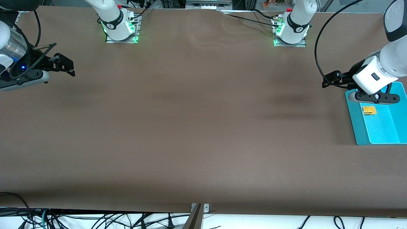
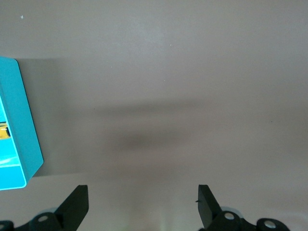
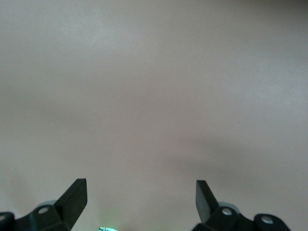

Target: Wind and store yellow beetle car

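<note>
I see the yellow beetle car (image 1: 369,110) lying inside the turquoise bin (image 1: 358,127), which sits on the brown counter (image 1: 190,127) at the left arm's end. The car rests in the part of the bin farther from the front camera; a sliver of it shows in the left wrist view too. My left end effector (image 1: 330,80) hangs in the air just beside the bin, over bare counter, its fingers (image 2: 76,204) spread wide with nothing between them. My right end effector (image 1: 65,65) waits well apart from the bin, at the right arm's end, its fingers (image 3: 74,197) also parted and holding nothing.
</note>
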Robot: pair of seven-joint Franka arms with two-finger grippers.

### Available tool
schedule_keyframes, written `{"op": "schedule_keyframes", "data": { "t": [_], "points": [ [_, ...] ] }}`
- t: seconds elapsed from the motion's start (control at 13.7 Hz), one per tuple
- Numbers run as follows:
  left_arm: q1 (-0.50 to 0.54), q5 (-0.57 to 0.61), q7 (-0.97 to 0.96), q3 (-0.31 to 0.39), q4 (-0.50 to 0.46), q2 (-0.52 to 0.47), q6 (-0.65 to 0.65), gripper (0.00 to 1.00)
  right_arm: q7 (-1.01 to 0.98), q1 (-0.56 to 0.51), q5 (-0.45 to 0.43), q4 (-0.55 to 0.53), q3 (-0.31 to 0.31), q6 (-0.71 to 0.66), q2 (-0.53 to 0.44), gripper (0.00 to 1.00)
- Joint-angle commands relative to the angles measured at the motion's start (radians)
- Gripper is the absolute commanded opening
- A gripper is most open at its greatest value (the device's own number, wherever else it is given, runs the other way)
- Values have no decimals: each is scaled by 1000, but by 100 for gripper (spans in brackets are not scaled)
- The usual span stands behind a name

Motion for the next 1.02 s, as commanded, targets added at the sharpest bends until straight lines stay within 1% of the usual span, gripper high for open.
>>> {"op": "schedule_keyframes", "data": {
  "t": [0.0,0.29,0.44,0.73,0.95],
  "points": [
    [6,-5,-1,-4,27,11,-20,100,10,2,-16,21,-10,-52,-9,100],
    [8,-9,1,-4,27,11,-20,100,88,-3,-14,21,-19,-98,-23,100],
    [8,-9,1,-4,30,12,-19,100,90,-3,-14,22,-42,-107,-23,100],
    [8,-9,1,-4,30,12,-19,100,87,-3,-14,22,-44,-112,-21,100],
    [8,-11,1,-4,28,12,-19,100,89,-1,-16,24,-31,-110,-21,100]
  ]
}}
